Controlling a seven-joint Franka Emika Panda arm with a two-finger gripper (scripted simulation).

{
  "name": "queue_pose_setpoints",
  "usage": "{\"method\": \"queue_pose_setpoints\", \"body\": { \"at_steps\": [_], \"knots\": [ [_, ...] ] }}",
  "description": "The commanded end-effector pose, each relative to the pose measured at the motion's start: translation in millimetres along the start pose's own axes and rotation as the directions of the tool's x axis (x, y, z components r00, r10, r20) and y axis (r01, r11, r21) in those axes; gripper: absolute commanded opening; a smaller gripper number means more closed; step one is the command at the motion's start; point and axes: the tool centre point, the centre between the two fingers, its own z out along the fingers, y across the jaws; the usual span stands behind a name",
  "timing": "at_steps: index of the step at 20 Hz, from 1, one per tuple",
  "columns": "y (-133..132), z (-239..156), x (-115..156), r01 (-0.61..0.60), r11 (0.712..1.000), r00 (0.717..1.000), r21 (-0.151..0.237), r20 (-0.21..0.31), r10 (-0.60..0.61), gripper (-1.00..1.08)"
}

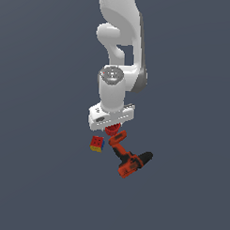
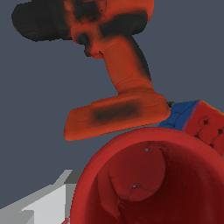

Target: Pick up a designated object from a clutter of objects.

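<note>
I judge the task about half done: my gripper is down over the clutter, right above the red cup, but nothing shows a lift yet, so the closing and raising are left. Going from the exterior view's left: the puzzle cube sits just beside the cup, then the cup itself under my hand, then the power drill stretching off to the right, its flat base close against the cup. My fingers are hidden in both views (one pale edge shows at the wrist view's corner), so I cannot tell whether they are wide or closed. The cup is plain red, round, with a thick rim lip, mouth open toward my wrist camera, its base visible inside
</note>
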Motion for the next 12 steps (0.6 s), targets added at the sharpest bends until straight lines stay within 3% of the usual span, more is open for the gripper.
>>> {"method": "queue_pose_setpoints", "body": {
  "at_steps": [1, 12],
  "knots": [
    [-2.4, -23.6, 10.6, 0.003, 1.000, 1.000, -0.002, -0.005, -0.003, -1.00],
    [-10.7, -127.8, 51.7, 0.003, 1.000, 1.000, -0.002, -0.005, -0.003, -1.00]
  ]
}}
